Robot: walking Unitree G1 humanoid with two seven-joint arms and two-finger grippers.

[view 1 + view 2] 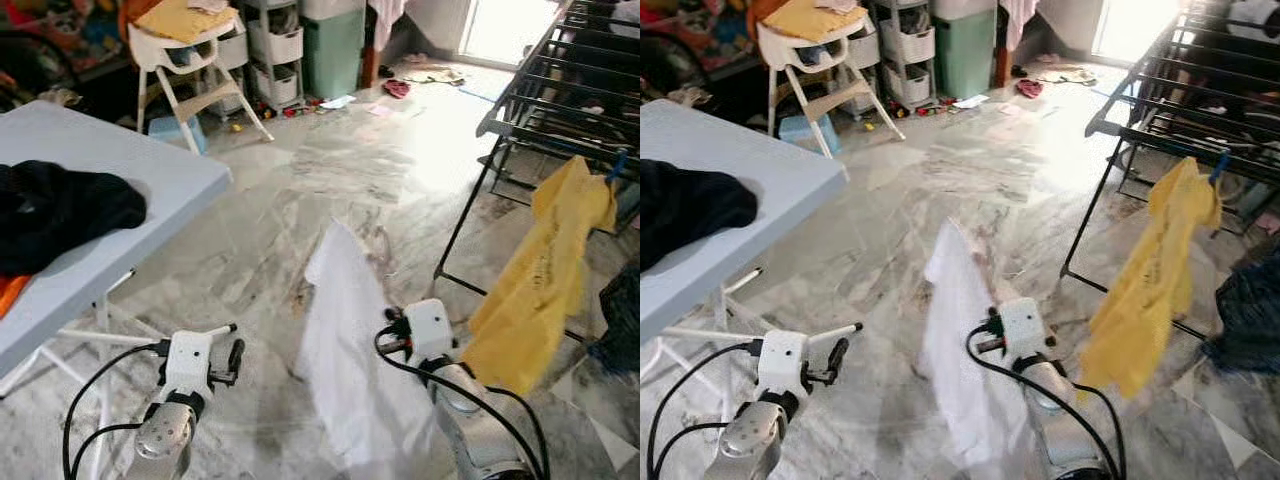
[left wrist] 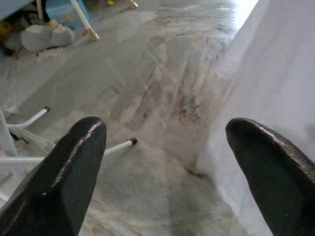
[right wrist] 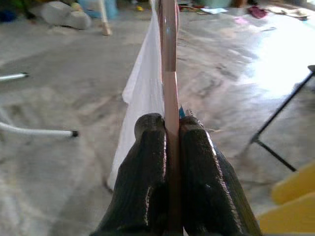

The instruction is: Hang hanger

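Head camera, left and right eye views: the right hand (image 1: 392, 330) was raised over the marble floor (image 1: 330, 180) and carried a white garment (image 1: 345, 350) that draped down between the two arms; its fingers showed at the edge of the cloth here. The left hand (image 1: 232, 345) was held out low beside the pale blue tabletop (image 1: 150, 170), on which a black garment (image 1: 60, 205) lay. To the robot's right stood a dark drying rack (image 1: 560, 90) with a yellow garment (image 1: 540, 280) hanging from its near rail, well apart from the white garment. A white high chair (image 1: 190, 70) and a green bin (image 1: 335, 50) stood at the far side of the room. Left wrist view: the two black fingers (image 2: 64, 182) of the left hand were spread wide with nothing between them (floor and a fold of white cloth showed past them). Right wrist view: the two fingers (image 3: 147, 172) of the right hand were pressed together on a thin pinkish hanger (image 3: 169, 73), seen edge-on and running straight away from the hand, with the white garment hanging on it to one side. A leg of the drying rack and a corner of the yellow garment showed beyond.
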